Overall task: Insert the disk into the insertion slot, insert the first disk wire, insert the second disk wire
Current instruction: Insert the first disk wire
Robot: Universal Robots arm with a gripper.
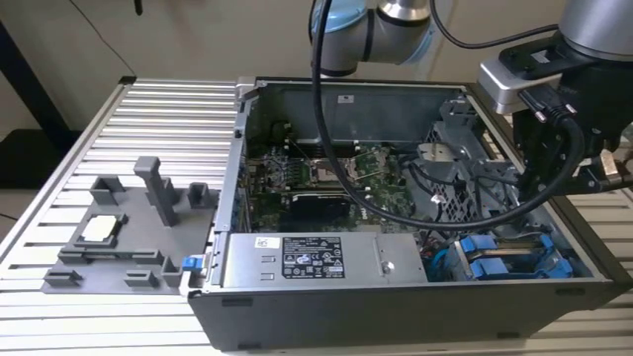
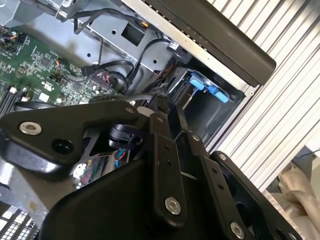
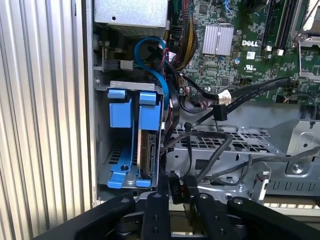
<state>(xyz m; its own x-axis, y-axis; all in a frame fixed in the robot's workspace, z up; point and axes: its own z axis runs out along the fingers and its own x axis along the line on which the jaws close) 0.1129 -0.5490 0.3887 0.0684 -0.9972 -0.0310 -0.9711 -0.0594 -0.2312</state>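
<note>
The open computer case [image 1: 396, 315] sits on the ribbed metal surface [image 1: 168, 104] and holds a green motherboard [image 1: 327, 174], a grey power supply box [image 1: 396, 259] along its near wall, and, towards the exterior view's right, the grey drive cage with the insertion slot [image 3: 102, 145]. The disk [image 3: 146, 155] already stands edge-on inside that slot, its blue carrier bracket [image 3: 148, 112] lying against the cage front; a second blue bracket [image 3: 120, 107] sits just beside it in the neighbouring bay. Loose black cables run from the motherboard across a perforated metal panel [image 3: 220, 140] beside the cage. To the exterior view's left of the case, a grey fixture tray [image 1: 148, 256] carries a small pale square part [image 1: 102, 226] among its upright posts. The arm [image 1: 371, 33] reaches down over the cage end of the case. The gripper [image 3: 177, 195] is closed to a narrow gap and grasps a black disk wire [image 3: 176, 186] by its connector (the cable rises from it towards the other cables), just beside the disk's exposed edge; whether the connector touches the disk cannot be told.
</note>
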